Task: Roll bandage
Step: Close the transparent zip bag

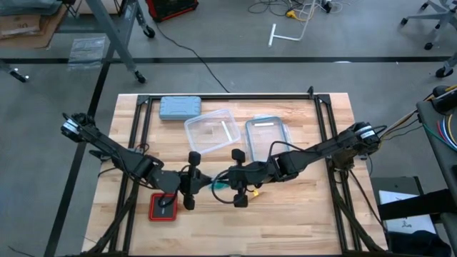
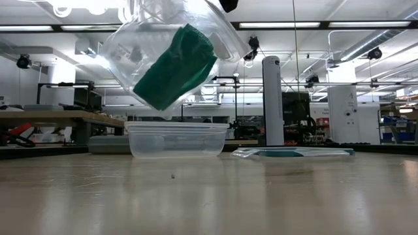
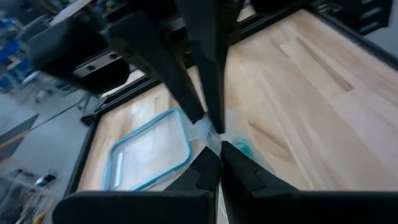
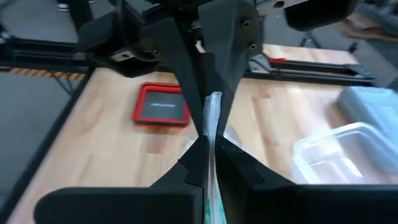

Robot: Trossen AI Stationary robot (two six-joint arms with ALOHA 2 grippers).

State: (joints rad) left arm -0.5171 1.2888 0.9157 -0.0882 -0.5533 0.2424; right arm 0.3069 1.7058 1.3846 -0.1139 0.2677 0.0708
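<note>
Both grippers meet above the table's middle, toward its front edge. The left gripper point(image 1: 191, 180) and right gripper point(image 1: 238, 178) are each pinched tight on the top edge of a clear plastic bag point(image 2: 171, 55) — fingertips nearly touching across it. The bag hangs off the wood; the bandage point(image 2: 175, 66), a teal-green bundle, sits tilted inside it. Behind it stand an open clear container point(image 1: 211, 130) and its blue-rimmed lid point(image 1: 265, 135); a red tray point(image 1: 163, 208) lies near the front edge.
</note>
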